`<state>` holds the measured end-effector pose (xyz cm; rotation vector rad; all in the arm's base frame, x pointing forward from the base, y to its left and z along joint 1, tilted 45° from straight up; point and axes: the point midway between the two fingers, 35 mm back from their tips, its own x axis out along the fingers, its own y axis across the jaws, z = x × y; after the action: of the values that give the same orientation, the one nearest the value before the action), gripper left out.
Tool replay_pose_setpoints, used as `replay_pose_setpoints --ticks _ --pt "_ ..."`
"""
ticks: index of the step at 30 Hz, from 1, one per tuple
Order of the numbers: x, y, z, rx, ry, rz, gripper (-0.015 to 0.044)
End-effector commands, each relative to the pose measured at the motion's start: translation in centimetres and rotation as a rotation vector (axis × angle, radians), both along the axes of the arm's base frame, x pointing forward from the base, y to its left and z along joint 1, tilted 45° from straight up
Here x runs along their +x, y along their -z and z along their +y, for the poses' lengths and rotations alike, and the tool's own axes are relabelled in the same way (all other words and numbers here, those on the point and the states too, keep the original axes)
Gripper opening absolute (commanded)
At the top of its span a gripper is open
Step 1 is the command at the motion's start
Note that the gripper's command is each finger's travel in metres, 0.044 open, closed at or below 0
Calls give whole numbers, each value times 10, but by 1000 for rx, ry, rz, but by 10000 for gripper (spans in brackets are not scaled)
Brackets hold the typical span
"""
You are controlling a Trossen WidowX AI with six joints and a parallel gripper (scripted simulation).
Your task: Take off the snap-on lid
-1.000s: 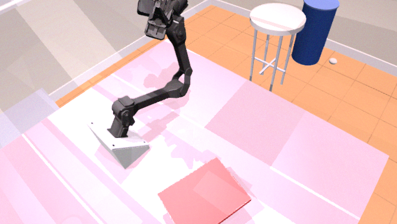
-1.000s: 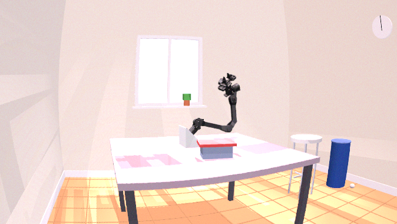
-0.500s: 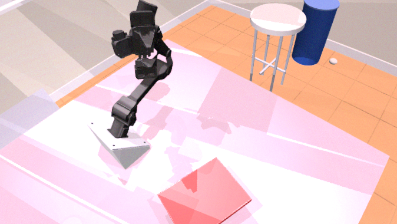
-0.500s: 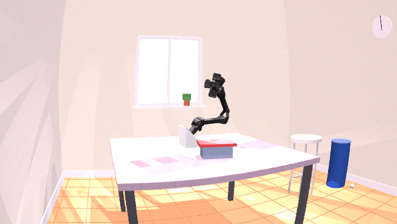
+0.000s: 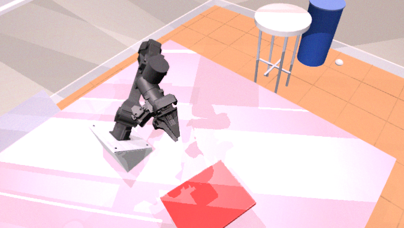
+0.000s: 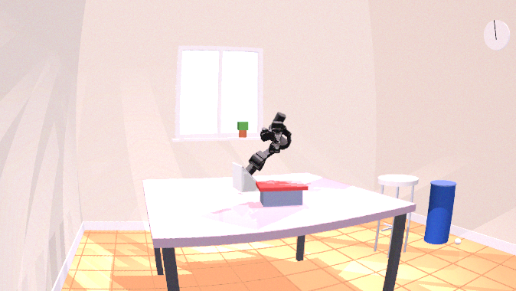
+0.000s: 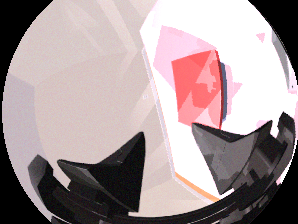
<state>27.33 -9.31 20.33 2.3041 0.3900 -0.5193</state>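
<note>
The red lid (image 5: 207,199) (image 6: 283,187) (image 7: 196,90) sits flat on top of the blue-grey storage box (image 6: 281,198) (image 7: 224,92) and overhangs its sides. The box stands on the table; in the top view the lid hides it. My gripper (image 5: 175,137) (image 7: 168,131) is partly open, with nothing between the fingers. It is in the air above the table, between the arm's base and the lid, clear of both lid and box. In the exterior view the fingers blend into the dark arm.
The arm stands on a grey wedge-shaped mount (image 5: 132,159) (image 6: 242,179) on the table (image 5: 285,162) (image 6: 191,210), near the box. A white round stool (image 5: 282,18) (image 6: 398,180) and a blue cylinder (image 5: 320,36) (image 6: 440,210) stand on the floor beyond the table edge.
</note>
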Motion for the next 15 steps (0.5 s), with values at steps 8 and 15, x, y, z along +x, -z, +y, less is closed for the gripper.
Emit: replay_pose_setpoints --ticks 8,15 --pt "4 60 56 97 -172 153 235" --pt "4 59 55 95 -170 149 235"
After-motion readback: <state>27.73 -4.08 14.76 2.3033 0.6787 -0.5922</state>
